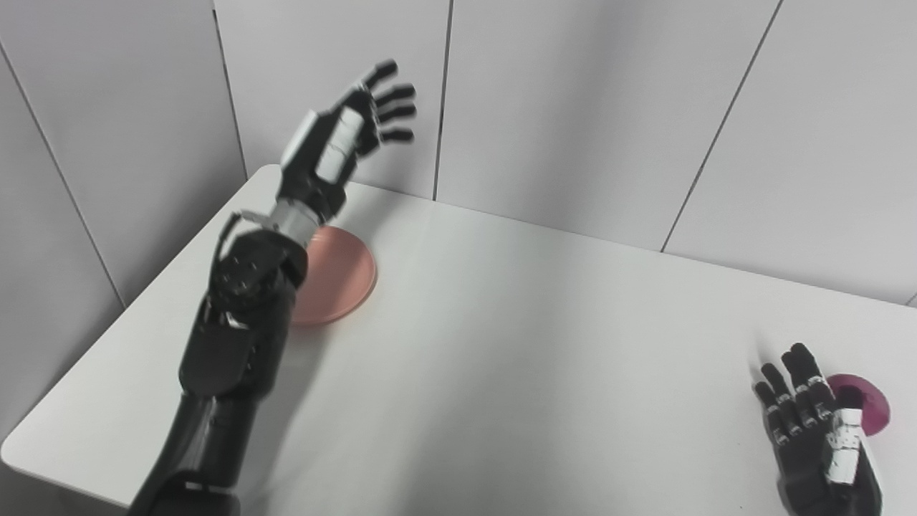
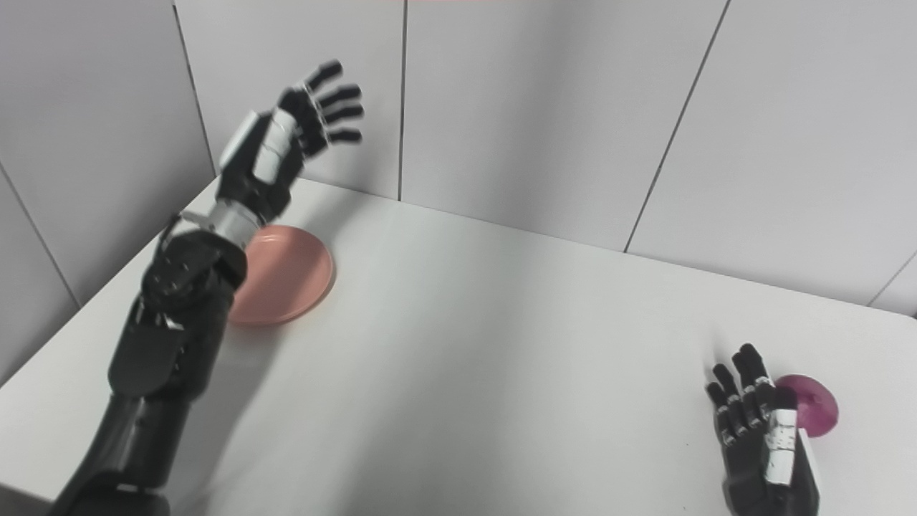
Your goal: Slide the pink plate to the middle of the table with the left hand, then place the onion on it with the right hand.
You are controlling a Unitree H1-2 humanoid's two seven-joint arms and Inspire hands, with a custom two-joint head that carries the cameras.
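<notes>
The pink plate (image 1: 342, 276) lies flat near the table's far left corner, partly hidden by my left forearm. My left hand (image 1: 351, 129) is raised well above and beyond it, open, fingers spread, holding nothing. At the right front sits the purple onion (image 1: 869, 405), its left side covered by my right hand (image 1: 813, 423). That hand is open with fingers pointing up, just left of the onion; I cannot tell whether they touch.
The white table (image 1: 516, 337) has a rounded far-left corner and a front-left edge close to my left arm. Grey wall panels (image 1: 573, 107) stand right behind the table's far edge.
</notes>
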